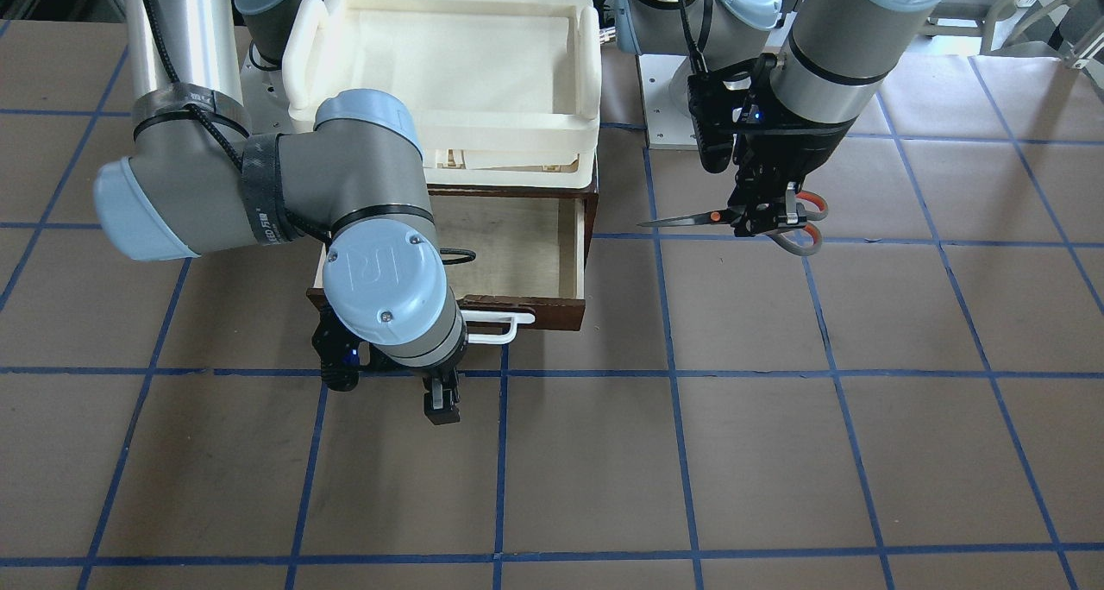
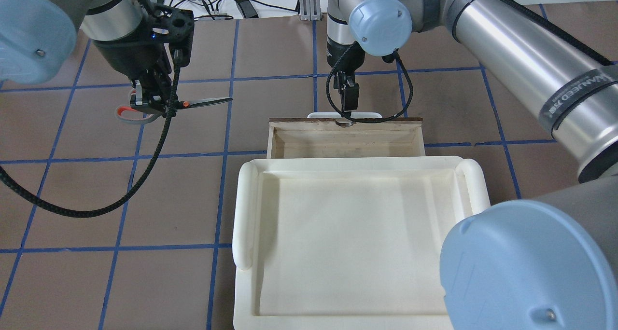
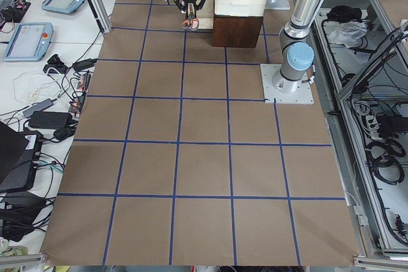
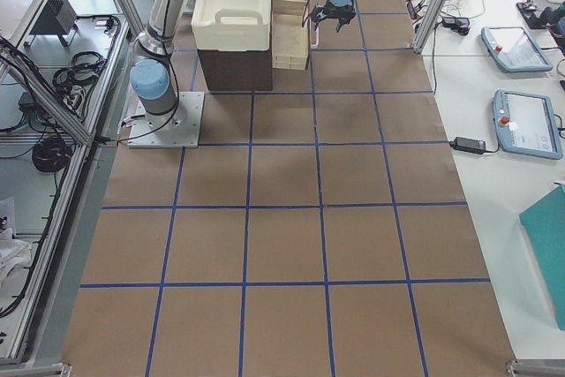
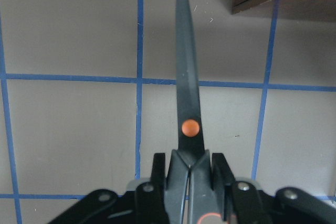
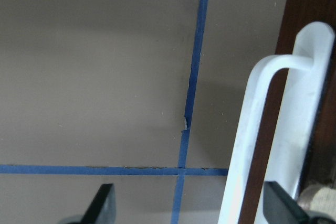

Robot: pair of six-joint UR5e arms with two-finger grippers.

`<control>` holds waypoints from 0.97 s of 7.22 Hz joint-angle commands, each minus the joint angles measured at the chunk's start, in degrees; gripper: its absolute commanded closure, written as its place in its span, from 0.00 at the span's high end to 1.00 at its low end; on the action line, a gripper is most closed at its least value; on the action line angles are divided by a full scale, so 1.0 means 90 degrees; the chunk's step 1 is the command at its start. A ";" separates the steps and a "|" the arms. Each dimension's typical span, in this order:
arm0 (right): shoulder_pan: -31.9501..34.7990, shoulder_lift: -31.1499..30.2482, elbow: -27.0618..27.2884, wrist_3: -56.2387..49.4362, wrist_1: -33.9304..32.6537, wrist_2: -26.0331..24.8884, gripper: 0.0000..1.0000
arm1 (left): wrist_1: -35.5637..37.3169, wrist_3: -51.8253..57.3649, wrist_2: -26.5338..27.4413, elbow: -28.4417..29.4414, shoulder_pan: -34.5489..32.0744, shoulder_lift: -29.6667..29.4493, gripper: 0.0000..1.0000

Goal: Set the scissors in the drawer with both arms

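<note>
The left claw (image 1: 770, 219) is clamped on the scissors (image 1: 742, 217) at the neck just behind the orange pivot dot, and holds them clear of the counter (image 1: 776, 400). The blades are closed and lie roughly level. Their long axis runs across the counter, with the tip aimed at the drawer (image 1: 517, 254) and the handle loops on the side away from it.

The drawer stands pulled out of its dark wooden box, pale interior exposed and unoccupied where visible. It lies to the blade side of the left claw, apart from it; in the left wrist view the tip lines up near the drawer's corner. By judgement, the coming move turns on a sideways carry along that blade axis until the scissors hang over the opening.

The right claw (image 1: 440, 400) sits just outside the drawer front, its fingers spread with the white bar handle (image 1: 496, 327) beside one finger and not gripped. It is the nearer arm to the drawer; the left is the one loaded.

Count: one pair of scissors, one drawer, one cream-white tray (image 1: 448, 72) atop the box, two arms.
</note>
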 commanded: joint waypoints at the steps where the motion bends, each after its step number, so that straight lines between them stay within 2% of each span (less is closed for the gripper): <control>1: 0.0008 0.0032 0.0024 0.0131 0.0102 0.0060 1.00 | -0.0003 0.0001 -0.0001 -0.0021 0.0000 0.0013 0.00; 7: 0.0008 0.0305 0.0102 0.0043 0.0015 0.0041 1.00 | -0.0003 0.0001 -0.0010 -0.0070 0.0000 0.0052 0.00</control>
